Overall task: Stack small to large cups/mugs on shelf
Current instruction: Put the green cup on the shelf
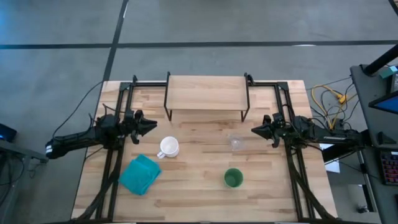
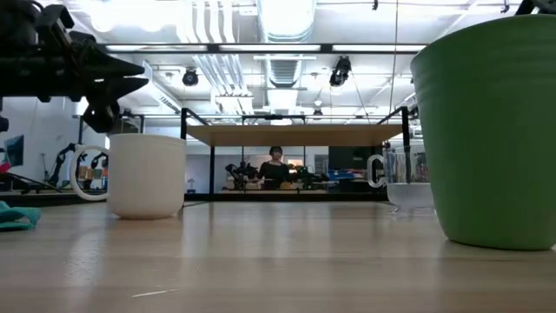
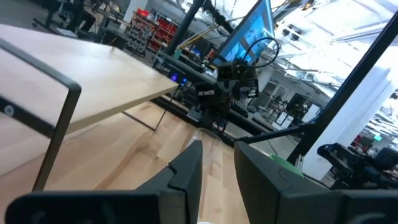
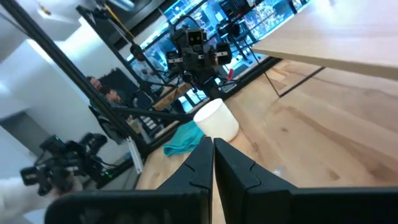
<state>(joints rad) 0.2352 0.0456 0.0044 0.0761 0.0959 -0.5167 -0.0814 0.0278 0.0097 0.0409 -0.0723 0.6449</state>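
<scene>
Starting nearest the table's front edge, we note the green cup standing upright on the table, well apart from everything else; it is the widest vessel, so we judge it belongs at the bottom of any nest. Left of it lies a teal cloth, crumpled and no part of the job. Farther back, the white mug sits upright with its handle toward the left arm, and the clear glass stands on the right side, between the green cup and the shelf. All three vessels are apart, none nested, none raised, so we judge the stacking not yet begun.

The left gripper hangs above the table just beside the mug, with its fingers a little apart, holding nothing. The right gripper hangs near the glass, fingers pressed together, also holding nothing. Each arm fronts its nearest vessel, which we read as a ready stance.

Farthest back, the shelf spans the table's rear, its top bare. Beyond it a person sits in the room.
</scene>
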